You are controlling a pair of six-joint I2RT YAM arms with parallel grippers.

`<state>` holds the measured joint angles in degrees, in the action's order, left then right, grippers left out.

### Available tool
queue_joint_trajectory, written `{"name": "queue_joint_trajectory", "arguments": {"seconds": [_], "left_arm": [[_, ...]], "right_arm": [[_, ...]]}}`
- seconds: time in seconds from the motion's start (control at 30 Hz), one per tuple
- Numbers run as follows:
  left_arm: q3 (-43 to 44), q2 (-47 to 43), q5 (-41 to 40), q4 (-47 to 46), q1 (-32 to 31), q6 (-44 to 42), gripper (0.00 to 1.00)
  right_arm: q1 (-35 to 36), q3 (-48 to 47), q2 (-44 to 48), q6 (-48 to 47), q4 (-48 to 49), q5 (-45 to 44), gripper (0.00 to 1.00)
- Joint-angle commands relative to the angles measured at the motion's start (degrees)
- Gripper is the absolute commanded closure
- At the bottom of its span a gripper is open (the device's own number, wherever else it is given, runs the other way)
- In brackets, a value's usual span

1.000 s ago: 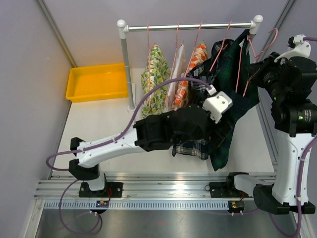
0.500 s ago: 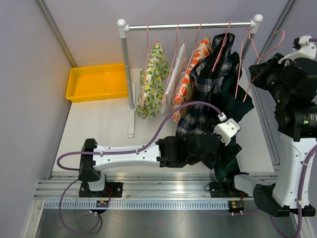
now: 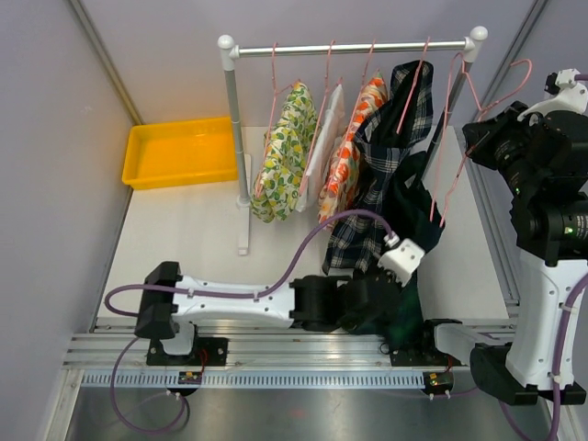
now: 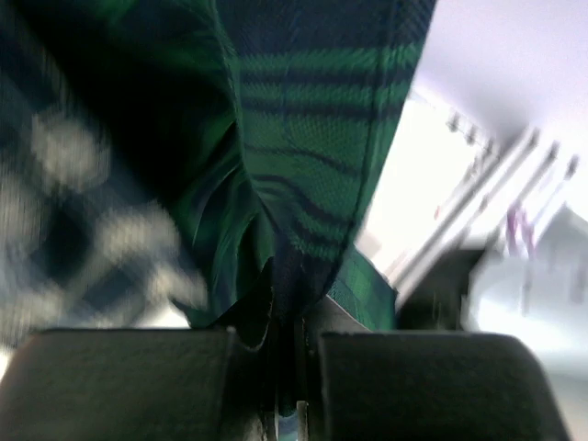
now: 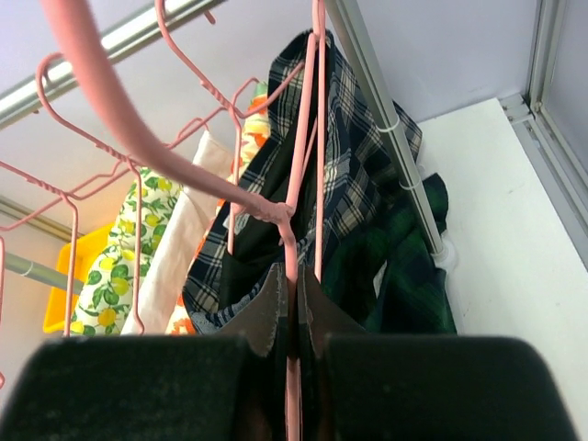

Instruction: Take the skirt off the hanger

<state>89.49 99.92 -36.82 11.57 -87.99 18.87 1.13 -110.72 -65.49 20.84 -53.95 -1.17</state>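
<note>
The skirt (image 3: 415, 213) is dark green plaid; it trails from beside the rack down to the table's near edge. My left gripper (image 3: 404, 310) is shut on a fold of it low at the front, and green cloth (image 4: 303, 138) is pinched between the closed jaws of the left gripper (image 4: 292, 340). My right gripper (image 3: 484, 138) is shut on the thin pink wire hanger (image 3: 452, 138), held up at the right of the rail. In the right wrist view the hanger (image 5: 296, 230) runs between the shut jaws of my right gripper (image 5: 296, 312) and looks bare, the skirt (image 5: 404, 276) lying lower behind it.
A clothes rack rail (image 3: 349, 48) carries pink hangers with a lemon-print garment (image 3: 280, 152), an orange-print one (image 3: 354, 138) and a blue-white plaid one (image 3: 390, 138). A yellow bin (image 3: 179, 152) sits back left. An aluminium rail (image 3: 294, 344) runs along the near edge.
My left gripper has shut on the green skirt and drawn back toward the near edge, dragging the skirt down and away from the hanger. The right gripper keeps its hold on the hanger.
</note>
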Motion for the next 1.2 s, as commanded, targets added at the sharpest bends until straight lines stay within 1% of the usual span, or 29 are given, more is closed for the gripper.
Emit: {"name": "queue_joint_trajectory", "arguments": {"seconds": [0.0, 0.03, 0.07, 0.1, 0.13, 0.17, 0.2, 0.23, 0.27, 0.3, 0.33, 0.37, 0.4, 0.43, 0.47, 0.5, 0.57, 0.6, 0.67, 0.8, 0.93, 0.97, 1.03, 1.1, 1.17], "left_arm": [[-8.2, -9.6, -8.1, 3.7, -9.1, 8.5, 1.0], [-9.8, -10.8, -10.9, 7.0, -11.0, 10.5, 1.0], [-11.9, -12.8, -12.6, 9.1, -12.8, 15.1, 1.0], [-12.5, -13.4, -14.1, 11.7, -14.6, 17.6, 1.0], [-12.8, -14.0, -17.0, 16.9, -17.8, 20.2, 1.0], [-12.8, -14.4, -18.5, 19.9, -19.2, 26.0, 1.0], [-12.5, -14.3, -20.6, 25.9, -21.5, 29.0, 1.0], [-12.2, -14.2, -21.3, 28.7, -22.4, 31.6, 1.0], [-11.5, -13.7, -21.9, 31.5, -23.2, 37.3, 1.0], [-11.3, -13.6, -23.2, 37.0, -24.6, 40.3, 1.0], [-11.2, -13.6, -23.6, 39.2, -25.0, 42.9, 1.0], [-11.2, -13.7, -23.9, 41.3, -25.7, 47.7, 1.0], [-11.4, -13.8, -24.7, 45.6, -26.8, 50.4, 1.0], [-11.6, -14.0, -25.0, 47.6, -27.2, 52.7, 1.0], [-12.0, -14.2, -25.1, 49.4, -27.7, 57.2, 1.0], [-12.8, -14.8, -25.7, 53.2, -28.5, 59.7, 1.0], [-13.7, -15.5, -26.0, 56.6, -29.3, 65.9, 1.0], [-14.8, -16.2, -26.4, 59.4, -29.8, 67.7, 1.0], [-15.8, -17.1, -26.6, 61.7, -30.2, 72.1, 1.0], [-17.0, -19.2, -28.0, 67.3, -31.5, 77.3, 1.0], [-14.4, -20.2, -29.5, 74.6, -31.6, 81.9, 1.0], [-13.9, -20.4, -30.4, 77.0, -31.7, 82.1, 1.0], [-13.9, -22.3, -31.6, 77.0, -31.6, 79.1, 1.0], [-14.1, -24.4, -33.4, 77.0, -31.1, 77.9, 1.0], [-15.0, -28.6, -35.1, 76.9, -30.6, 76.1, 1.0]], "right_arm": [[0.3, 0.3, 1.1, 0.8, 7.4, -2.3, 1.0], [0.3, 0.4, 0.7, 0.5, 8.0, -2.3, 1.0], [0.3, 0.2, -0.4, 0.3, 8.2, -2.3, 1.0], [0.3, -0.4, -1.1, 0.2, 8.3, -2.3, 1.0], [0.3, -1.0, -1.8, -0.1, 8.4, -1.9, 1.0], [0.3, -1.8, -2.8, -0.4, 8.3, -1.6, 1.0], [0.3, -3.3, -4.8, -0.6, 8.1, -1.3, 1.0], [0.3, -4.4, -5.9, -0.7, 7.8, -0.8, 1.0], [0.3, -5.4, -8.2, -0.8, 7.7, -0.4, 1.0], [0.2, -7.6, -9.6, -1.1, 7.5, -0.2, 1.0], [0.3, -9.1, -10.9, -1.2, 6.8, 0.1, 1.0], [0.3, -11.9, -13.7, -1.3, 6.4, 0.4, 1.0], [0.3, -13.5, -15.3, -1.4, 6.1, 0.7, 1.0], [0.3, -15.3, -16.9, -1.5, 4.8, 0.9, 1.0], [0.3, -18.6, -20.1, -1.4, 4.4, 2.4, 1.0], [0.3, -20.2, -21.6, -1.2, 3.9, 2.9, 1.0], [0.2, -24.1, -25.4, -1.1, 2.5, 4.7, 1.0], [0.2, -24.9, -26.5, -1.1, 2.0, 5.6, 1.0], [0.3, -26.1, -28.9, -1.1, 1.9, 6.1, 1.0], [0.3, -25.4, -31.9, -1.0, 1.5, 7.9, 1.0], [0.2, -21.5, -33.8, -1.2, 1.3, 8.6, 1.0], [0.3, -19.8, -34.1, -1.3, 1.3, 8.5, 1.0], [0.2, -17.2, -33.7, -1.5, 1.1, 7.7, 1.0], [0.3, -15.0, -32.9, -1.6, 1.4, 6.8, 1.0], [0.3, -11.5, -31.2, -1.8, 2.2, 6.5, 1.0]]}}
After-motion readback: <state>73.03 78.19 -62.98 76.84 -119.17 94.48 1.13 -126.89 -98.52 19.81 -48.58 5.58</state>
